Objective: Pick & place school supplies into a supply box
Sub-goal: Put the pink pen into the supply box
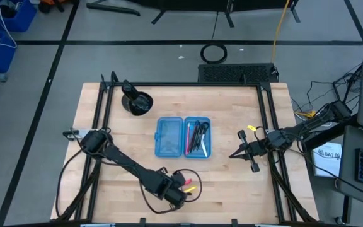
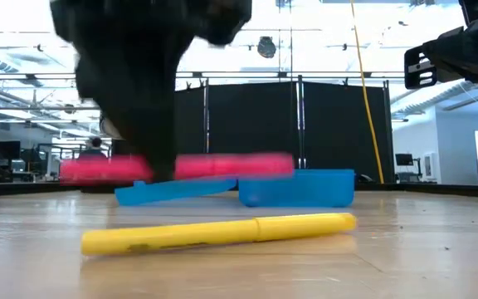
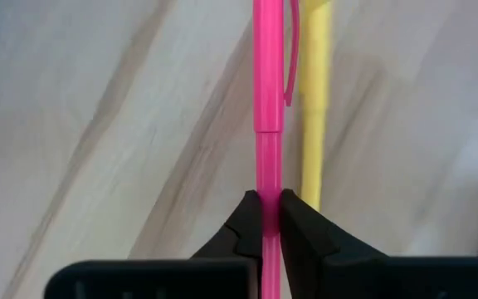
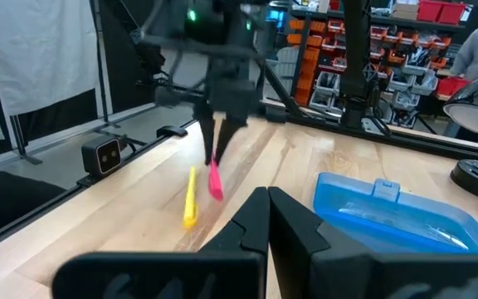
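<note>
The left gripper (image 3: 270,218) is clamped on the pink pen (image 3: 267,100) near the table's (image 1: 232,183) front edge, holding it clear of the wood. The yellow pen (image 2: 222,232) lies on the table just beside it. The blue supply box (image 1: 183,136) sits open mid-table with supplies in its right half. The right gripper (image 4: 267,218) hovers at the right side, fingers together

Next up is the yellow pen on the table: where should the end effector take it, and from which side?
Grip the yellow pen mid-barrel, descending from straight above, jaws across its width. It lies flat on the table, so only its underside is blocked. The left end effector, shut on the pink pen, is right beside it.
</note>
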